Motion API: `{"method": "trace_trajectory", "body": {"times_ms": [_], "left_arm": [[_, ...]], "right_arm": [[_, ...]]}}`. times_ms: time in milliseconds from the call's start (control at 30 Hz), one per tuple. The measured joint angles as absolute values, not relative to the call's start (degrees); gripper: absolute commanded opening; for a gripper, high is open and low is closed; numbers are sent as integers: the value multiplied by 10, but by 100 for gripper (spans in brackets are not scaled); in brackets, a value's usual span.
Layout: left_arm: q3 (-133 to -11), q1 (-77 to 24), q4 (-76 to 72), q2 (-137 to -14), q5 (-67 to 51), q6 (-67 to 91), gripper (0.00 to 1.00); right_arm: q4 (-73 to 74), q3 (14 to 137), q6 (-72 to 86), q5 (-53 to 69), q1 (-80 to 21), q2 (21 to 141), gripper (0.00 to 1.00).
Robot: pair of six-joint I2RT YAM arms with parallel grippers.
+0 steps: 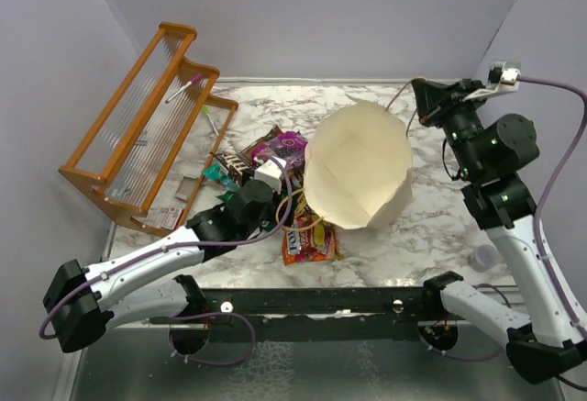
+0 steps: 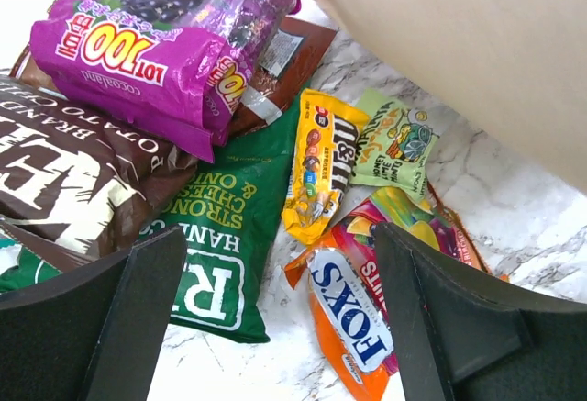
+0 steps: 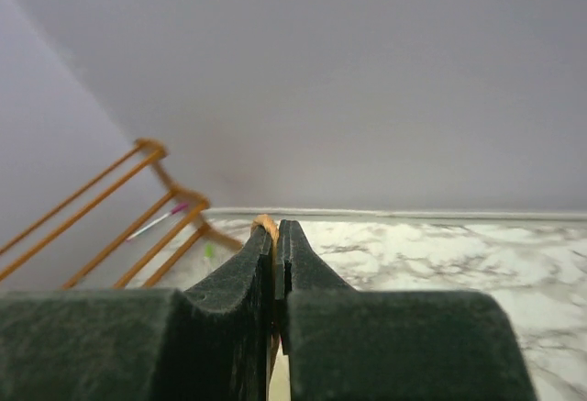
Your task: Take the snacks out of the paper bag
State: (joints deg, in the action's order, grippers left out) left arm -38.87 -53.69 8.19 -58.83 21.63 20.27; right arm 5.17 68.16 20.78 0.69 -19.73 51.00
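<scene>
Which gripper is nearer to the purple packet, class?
Left. The left gripper hangs open close beside the purple packet. The right gripper is on the far side of the bag from it, shut on the handle.

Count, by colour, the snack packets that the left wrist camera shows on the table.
Magenta-purple packet: 1
Brown packets: 2
Dark green bag: 1
Yellow packet: 1
Pale green packet: 1
Red-orange packet: 1
Total: 7

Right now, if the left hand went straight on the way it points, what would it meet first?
Likely the paper bag, just beyond the open left hand; depth is unclear.
</scene>
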Motion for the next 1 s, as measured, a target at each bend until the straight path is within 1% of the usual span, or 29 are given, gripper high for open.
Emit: {"method": "trace_trajectory", "body": {"times_ms": [133,233,367,467,900,967,1000], "left_arm": [[-385,-537,83,-560,216,205,87],[-381,-537,86,-543,215,208,88],[-378,-537,90,-522,214,209,88],[-378,-537,96,-508,212,209,88],[-378,-537,113,-495,197,214,89],[-378,-537,115,-495,195,216,91],[-378,-537,117,-495,195,216,92]], "right_arm": [[45,688,187,-109,-193,562,3],[39,664,175,-150,-160,595,2],[47,609,187,-136,-41,632,2],[64,580,190,-135,20,651,2],[78,577,195,-150,98,629,4],[83,577,196,-154,100,626,8],[87,577,197,-155,101,623,12]]}}
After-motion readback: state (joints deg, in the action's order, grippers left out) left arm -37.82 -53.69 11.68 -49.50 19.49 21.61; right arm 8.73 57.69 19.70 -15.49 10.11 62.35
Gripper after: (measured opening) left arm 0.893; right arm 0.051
